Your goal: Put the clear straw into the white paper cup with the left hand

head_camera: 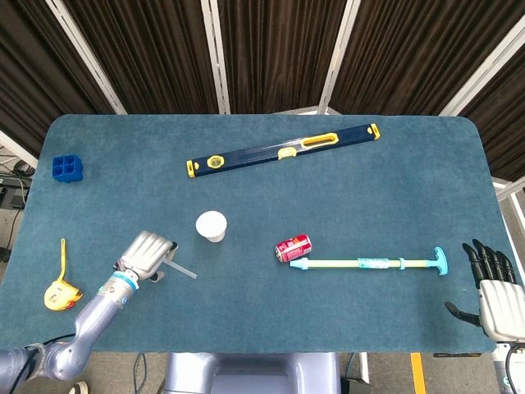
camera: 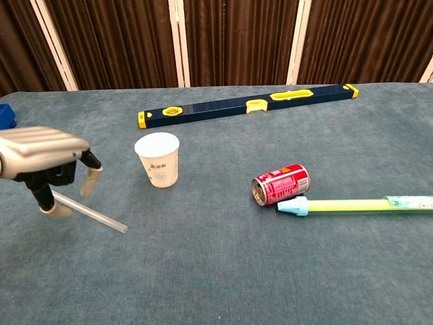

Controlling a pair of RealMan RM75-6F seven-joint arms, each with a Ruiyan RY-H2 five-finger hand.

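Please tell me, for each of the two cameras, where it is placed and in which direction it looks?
Head view: high above the near edge, looking steeply down; shows left hand and forearm, right hand.
Chest view: low at the near edge, looking across toward the curtains; shows only the left hand.
Both show the clear straw and white paper cup.

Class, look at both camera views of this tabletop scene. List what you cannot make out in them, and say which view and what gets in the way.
1. Clear straw: its left end is behind the left hand in both views; contact cannot be confirmed.
2. Inside of the white paper cup: too small in head view, rim-on in chest view.
3. Right hand: cut by head view's edge, absent from chest view.
4. Green pole: far end cut by chest view's right edge.
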